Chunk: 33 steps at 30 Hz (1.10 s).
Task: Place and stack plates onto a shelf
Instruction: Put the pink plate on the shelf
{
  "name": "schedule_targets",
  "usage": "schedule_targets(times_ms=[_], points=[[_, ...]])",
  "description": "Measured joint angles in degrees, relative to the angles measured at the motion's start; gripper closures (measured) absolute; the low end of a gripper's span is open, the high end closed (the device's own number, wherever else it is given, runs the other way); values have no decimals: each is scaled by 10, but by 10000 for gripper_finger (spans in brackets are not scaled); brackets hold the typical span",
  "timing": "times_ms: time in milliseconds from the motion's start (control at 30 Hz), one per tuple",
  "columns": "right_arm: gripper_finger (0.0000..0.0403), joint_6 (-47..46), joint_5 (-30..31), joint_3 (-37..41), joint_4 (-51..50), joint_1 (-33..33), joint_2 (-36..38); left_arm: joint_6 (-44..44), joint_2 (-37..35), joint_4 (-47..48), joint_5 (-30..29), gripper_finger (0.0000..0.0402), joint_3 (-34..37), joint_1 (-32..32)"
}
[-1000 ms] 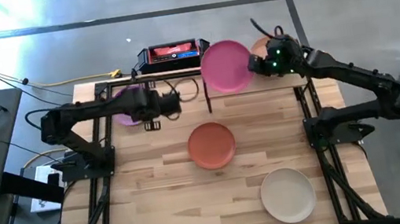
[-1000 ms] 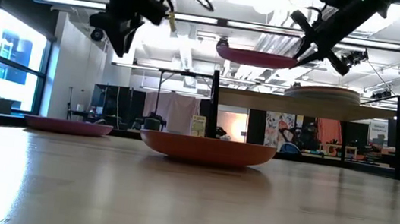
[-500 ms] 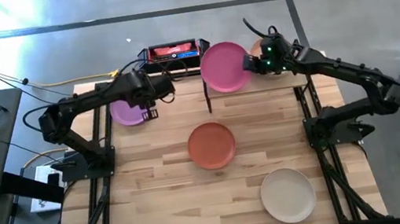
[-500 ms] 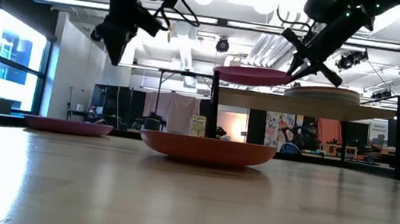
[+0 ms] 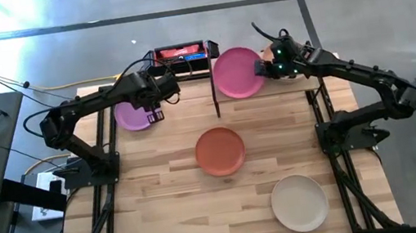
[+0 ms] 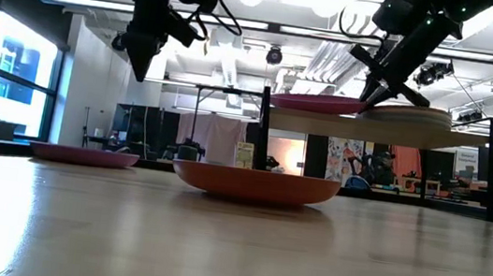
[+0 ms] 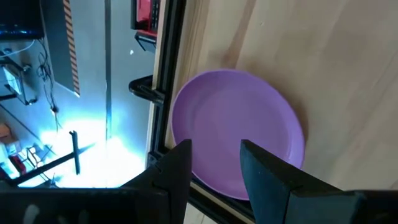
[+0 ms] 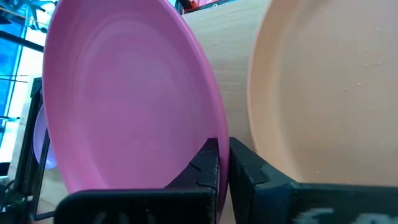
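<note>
Right gripper (image 5: 260, 68) is pinching the pink plate (image 5: 236, 72) by its rim, lowering it flat onto the shelf (image 6: 361, 129) beside the peach plate (image 8: 323, 93).

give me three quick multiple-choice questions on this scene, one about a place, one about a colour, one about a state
1. Where is the pink plate?
A. flat on the tabletop
B. at shelf height beside the peach plate
C. under the terracotta plate

2. What colour is the plate below the left gripper?
A. purple
B. teal
C. grey

3. What state is the right gripper in?
A. open and empty
B. shut on the pink plate's rim
C. out of view

Answers:
1 B: the low view shows the pink plate level with the shelf, next to the peach plate.
2 A: the left gripper, fingers apart, hangs over the purple plate.
3 B: the right gripper pinches the pink rim.
</note>
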<state>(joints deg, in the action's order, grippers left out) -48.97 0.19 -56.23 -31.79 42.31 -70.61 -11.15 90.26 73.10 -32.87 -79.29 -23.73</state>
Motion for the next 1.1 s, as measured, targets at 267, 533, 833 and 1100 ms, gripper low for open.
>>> schedule_targets(times_ms=[267, 533, 833, 1100], points=[[403, -3, 6, 0, 1, 1, 0, -4, 0, 0, 7, 275, 0, 0], [382, -15, 3, 0, 1, 1, 0, -10, 0, -1, 8, 275, 0, 0], [318, -22, 25, 0, 5, 1, 0, -10, 0, -1, 8, 275, 0, 0], [302, -22, 25, 0, 51, 7, 9, -9, 0, -1, 8, 275, 0, 0]])
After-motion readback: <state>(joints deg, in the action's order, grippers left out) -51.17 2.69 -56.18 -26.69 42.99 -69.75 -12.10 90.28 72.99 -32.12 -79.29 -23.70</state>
